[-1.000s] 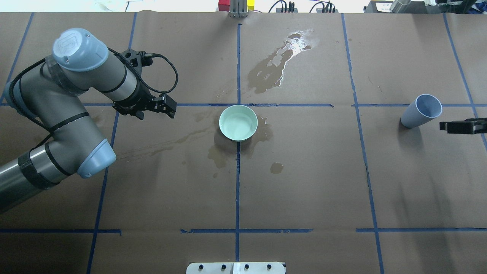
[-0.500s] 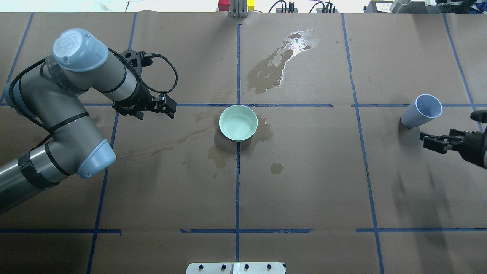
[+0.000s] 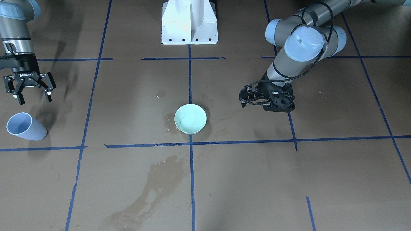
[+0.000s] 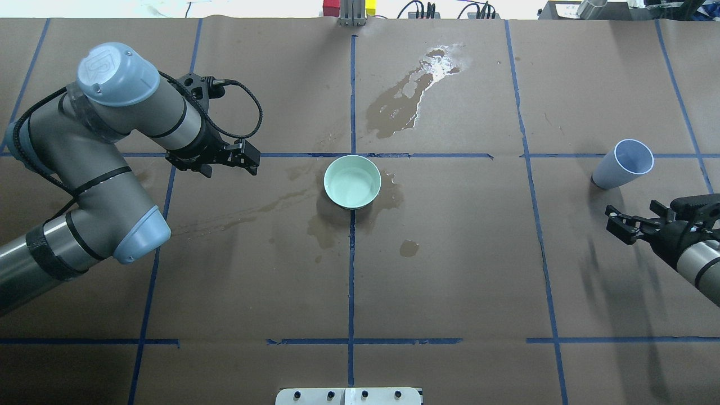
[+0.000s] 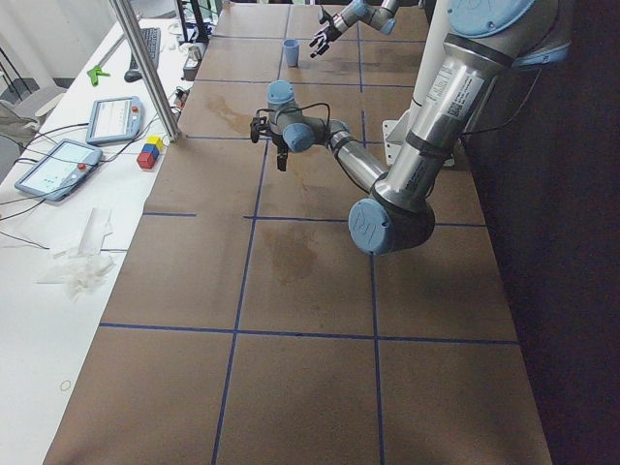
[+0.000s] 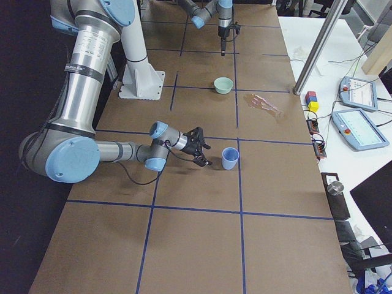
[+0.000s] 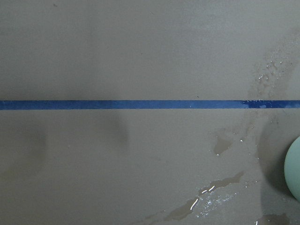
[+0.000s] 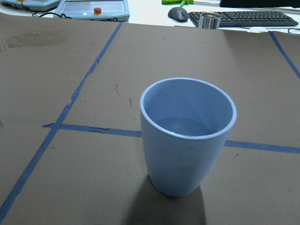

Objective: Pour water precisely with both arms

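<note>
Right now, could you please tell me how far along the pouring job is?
Done: little; the pale blue plastic cup stands ungrasped, holding water. In hand: the open right hand hovers near it, not touching; the left hand hovers by the mint-green round bowl. Left: grasping, lifting, pouring.

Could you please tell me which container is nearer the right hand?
The blue cup, close by the open right hand; the green bowl sits mid-table.

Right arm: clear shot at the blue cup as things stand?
Likely yes: the right gripper is open just beside the upright blue cup, with only bare brown paper between them.
</note>
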`<action>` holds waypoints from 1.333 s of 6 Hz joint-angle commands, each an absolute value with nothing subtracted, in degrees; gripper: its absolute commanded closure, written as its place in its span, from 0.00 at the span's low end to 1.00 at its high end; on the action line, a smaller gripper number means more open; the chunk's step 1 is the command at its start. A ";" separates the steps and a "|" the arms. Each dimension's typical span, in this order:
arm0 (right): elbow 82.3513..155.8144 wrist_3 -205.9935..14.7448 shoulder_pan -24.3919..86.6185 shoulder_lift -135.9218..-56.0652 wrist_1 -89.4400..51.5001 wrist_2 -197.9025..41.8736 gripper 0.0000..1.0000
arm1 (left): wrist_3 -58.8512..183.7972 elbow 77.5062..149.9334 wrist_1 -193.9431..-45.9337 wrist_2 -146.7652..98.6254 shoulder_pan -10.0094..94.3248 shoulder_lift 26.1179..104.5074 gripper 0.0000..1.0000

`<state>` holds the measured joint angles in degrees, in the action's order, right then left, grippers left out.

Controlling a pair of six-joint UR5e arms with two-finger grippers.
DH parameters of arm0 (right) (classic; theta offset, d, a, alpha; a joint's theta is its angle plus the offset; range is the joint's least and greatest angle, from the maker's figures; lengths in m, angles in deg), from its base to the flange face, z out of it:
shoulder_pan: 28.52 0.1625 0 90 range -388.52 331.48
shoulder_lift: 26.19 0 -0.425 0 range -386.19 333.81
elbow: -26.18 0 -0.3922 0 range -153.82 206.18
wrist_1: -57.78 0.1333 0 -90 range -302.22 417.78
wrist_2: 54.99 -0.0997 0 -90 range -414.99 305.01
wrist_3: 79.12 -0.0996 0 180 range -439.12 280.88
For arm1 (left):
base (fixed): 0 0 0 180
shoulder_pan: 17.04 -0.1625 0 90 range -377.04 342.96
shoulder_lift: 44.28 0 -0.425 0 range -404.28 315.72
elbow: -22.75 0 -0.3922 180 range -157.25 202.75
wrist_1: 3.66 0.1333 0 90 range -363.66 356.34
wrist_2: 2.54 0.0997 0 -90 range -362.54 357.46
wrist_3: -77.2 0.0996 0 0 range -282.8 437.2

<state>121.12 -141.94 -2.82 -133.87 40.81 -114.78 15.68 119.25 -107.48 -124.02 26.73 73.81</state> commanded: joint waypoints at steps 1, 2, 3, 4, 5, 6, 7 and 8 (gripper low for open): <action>112.96 -141.27 -3.56 -128.34 44.32 -111.24 0.01 | 15.68 119.25 -107.55 -124.00 26.73 73.76 0.00; 112.84 -141.09 -3.47 -128.14 44.33 -111.24 0.01 | 15.68 119.17 -107.55 -124.00 26.64 73.76 0.00; 112.75 -140.91 -3.21 -128.31 44.33 -111.24 0.01 | 15.68 119.08 -107.55 -124.00 26.56 73.76 0.00; 112.75 -137.17 -0.77 -128.14 44.42 -111.42 0.01 | 15.68 119.08 -107.55 -124.00 26.47 73.84 0.00; 112.66 -136.52 1.08 -127.36 44.24 -111.59 0.01 | 15.68 119.17 -107.55 -124.00 26.47 73.84 0.00; 112.23 -136.43 2.49 -126.83 44.15 -111.85 0.01 | 15.68 119.08 -107.55 -124.00 26.38 73.84 0.00; 111.61 -136.43 3.38 -125.25 44.07 -111.94 0.00 | 15.68 119.17 -107.55 -124.00 26.38 73.84 0.00; 108.39 -136.43 4.00 -122.19 44.24 -111.95 0.00 | 15.68 119.17 -107.55 -124.00 26.38 73.84 0.00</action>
<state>110.84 -136.46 3.23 -124.76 44.14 -111.90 15.68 119.14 -107.54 -124.00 26.39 73.84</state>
